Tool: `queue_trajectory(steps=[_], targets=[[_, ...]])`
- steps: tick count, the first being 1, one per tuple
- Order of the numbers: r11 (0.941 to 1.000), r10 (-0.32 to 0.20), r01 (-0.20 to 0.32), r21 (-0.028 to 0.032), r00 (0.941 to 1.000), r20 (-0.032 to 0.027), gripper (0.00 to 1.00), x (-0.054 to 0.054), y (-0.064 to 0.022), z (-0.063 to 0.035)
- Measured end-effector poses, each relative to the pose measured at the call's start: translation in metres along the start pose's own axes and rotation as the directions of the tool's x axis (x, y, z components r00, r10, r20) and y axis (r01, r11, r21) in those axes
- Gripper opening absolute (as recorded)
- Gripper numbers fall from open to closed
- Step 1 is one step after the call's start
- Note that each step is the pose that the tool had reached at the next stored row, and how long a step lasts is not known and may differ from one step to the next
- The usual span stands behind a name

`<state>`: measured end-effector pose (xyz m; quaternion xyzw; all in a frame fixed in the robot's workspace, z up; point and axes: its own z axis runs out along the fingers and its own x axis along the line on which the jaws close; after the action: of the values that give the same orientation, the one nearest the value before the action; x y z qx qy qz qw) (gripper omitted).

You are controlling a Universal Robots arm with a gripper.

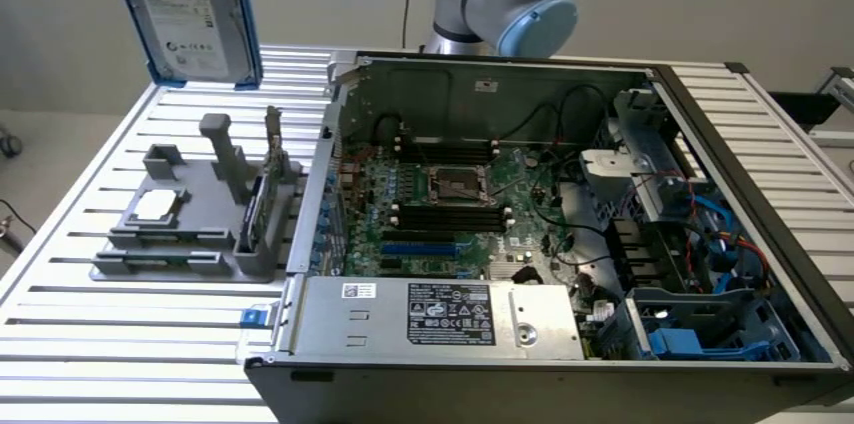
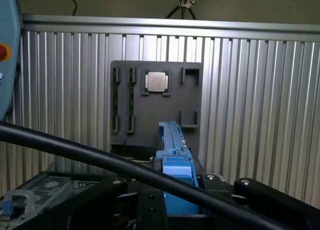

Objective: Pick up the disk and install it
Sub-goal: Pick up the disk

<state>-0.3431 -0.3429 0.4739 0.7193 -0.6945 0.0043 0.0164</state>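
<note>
In the exterior view, you had the disk [image 1: 194, 14] upright and lifted clear of the slatted surface [image 1: 80, 354], at the exterior view's left, above the grey fixture [image 1: 200, 224] and apart from the open computer case [image 1: 467, 79]. In the wrist view, the jaws were gripping its blue carrier [image 2: 175, 157] edge-on, with 1 square chip [image 2: 156, 82] on the fixture beyond.

The disk [image 1: 194, 14] hangs above the grey holder [image 1: 171, 266] — beside the open computer case [image 1: 481, 79].
</note>
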Motion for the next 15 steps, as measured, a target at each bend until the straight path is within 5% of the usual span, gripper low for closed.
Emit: queue_trajectory(steps=[15], targets=[[1.0,0.0,0.0,0.0005,0.9999,0.0155,0.33,0.028,-0.0637,-0.0384]])
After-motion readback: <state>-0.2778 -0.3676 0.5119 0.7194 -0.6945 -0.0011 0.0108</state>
